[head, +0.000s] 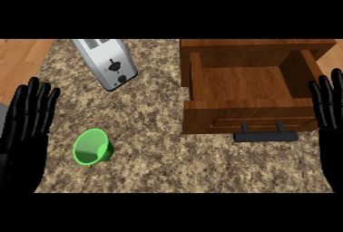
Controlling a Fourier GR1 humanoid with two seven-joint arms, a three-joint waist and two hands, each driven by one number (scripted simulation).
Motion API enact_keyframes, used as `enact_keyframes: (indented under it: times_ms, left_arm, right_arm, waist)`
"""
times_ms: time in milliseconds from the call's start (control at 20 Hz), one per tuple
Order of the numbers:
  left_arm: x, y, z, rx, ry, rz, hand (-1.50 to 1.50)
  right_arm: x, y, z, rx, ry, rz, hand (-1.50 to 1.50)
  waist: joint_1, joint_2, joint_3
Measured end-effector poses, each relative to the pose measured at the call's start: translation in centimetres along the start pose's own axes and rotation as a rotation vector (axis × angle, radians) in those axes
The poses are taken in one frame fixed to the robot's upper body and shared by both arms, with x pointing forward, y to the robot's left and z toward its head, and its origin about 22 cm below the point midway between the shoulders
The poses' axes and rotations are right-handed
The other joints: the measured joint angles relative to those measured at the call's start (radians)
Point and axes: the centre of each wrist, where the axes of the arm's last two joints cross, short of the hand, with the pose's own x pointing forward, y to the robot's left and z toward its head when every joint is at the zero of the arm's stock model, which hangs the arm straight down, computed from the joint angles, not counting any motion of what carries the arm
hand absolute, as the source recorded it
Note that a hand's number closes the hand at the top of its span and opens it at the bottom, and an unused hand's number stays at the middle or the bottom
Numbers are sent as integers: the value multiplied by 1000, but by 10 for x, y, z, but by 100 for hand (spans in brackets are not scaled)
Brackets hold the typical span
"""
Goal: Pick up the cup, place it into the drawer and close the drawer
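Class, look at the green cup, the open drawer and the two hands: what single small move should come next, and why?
Probably the left hand should reach right and down toward the green cup. The cup lies on its side on the counter, untouched and nearer that hand. Both hands are open and hold nothing, the right hand at the right edge, and the drawer already stands open.
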Motion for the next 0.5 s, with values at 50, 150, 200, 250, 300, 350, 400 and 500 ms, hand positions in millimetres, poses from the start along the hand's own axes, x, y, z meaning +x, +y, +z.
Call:
enact_keyframes:
  times_ms: [50, 150, 200, 250, 300, 350, 400, 500]
  left_arm:
    - [-3, 1, -2, 6, -2, -4, -150]
    - [-1, -3, -1, 34, -5, -20, -150]
    - [2, -5, -1, 58, -7, -33, -150]
    - [1, -8, 3, 83, -6, -47, -150]
    - [2, -9, 3, 114, -5, -64, -150]
    - [0, -10, 4, 147, 12, -31, -150]
    - [-2, -12, 6, 176, 29, -3, -150]
    - [-7, -16, 6, 220, 53, 35, -150]
  right_arm:
    - [0, 2, -2, 1, 3, -3, -150]
    - [-2, 0, 3, 14, 6, -10, -150]
    - [1, 3, 5, 18, 7, -16, -150]
    - [0, 2, 4, 24, 10, -21, -150]
    - [-1, 6, 7, 37, 9, -29, -150]
    - [-2, 7, 6, 56, 27, -56, -150]
    - [-1, 9, 4, 75, 41, -79, -150]
    - [1, 8, 4, 98, 60, -110, -150]
  waist:
    - [4, 0, -3]
    - [9, 0, -7]
    - [11, 0, -8]
    - [14, 0, -9]
    - [15, 0, -10]
    - [17, 1, -10]
    - [19, 1, -11]
    - [18, 1, -12]
